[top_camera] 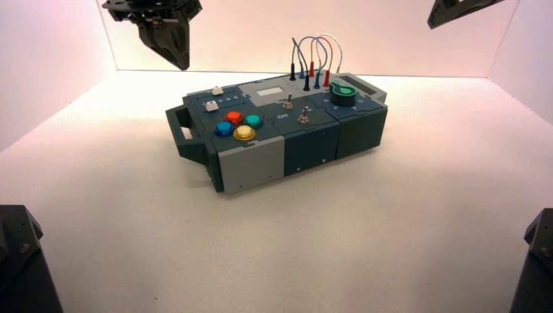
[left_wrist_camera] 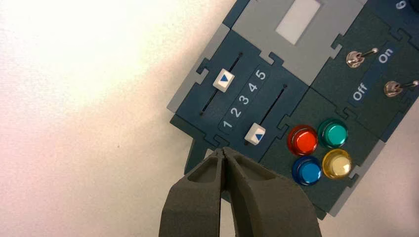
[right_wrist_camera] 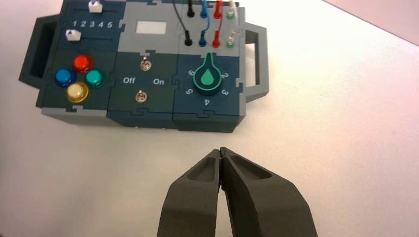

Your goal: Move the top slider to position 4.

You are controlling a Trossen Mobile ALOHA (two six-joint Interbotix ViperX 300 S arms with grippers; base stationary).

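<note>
Two shut claws (left, right) above one pale, smooth tabletop between pinkish-white walls.

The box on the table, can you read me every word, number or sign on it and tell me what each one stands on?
"1 2 3 4 5": slider panel, between the two sliders
"Off", "On": switch panel
"2", "3", "4", "5", "6": around the green-marked knob
Triangles: slider caps
Drop shape: knob top
Any numeral beneath the knob's pointer can't be read.
</note>
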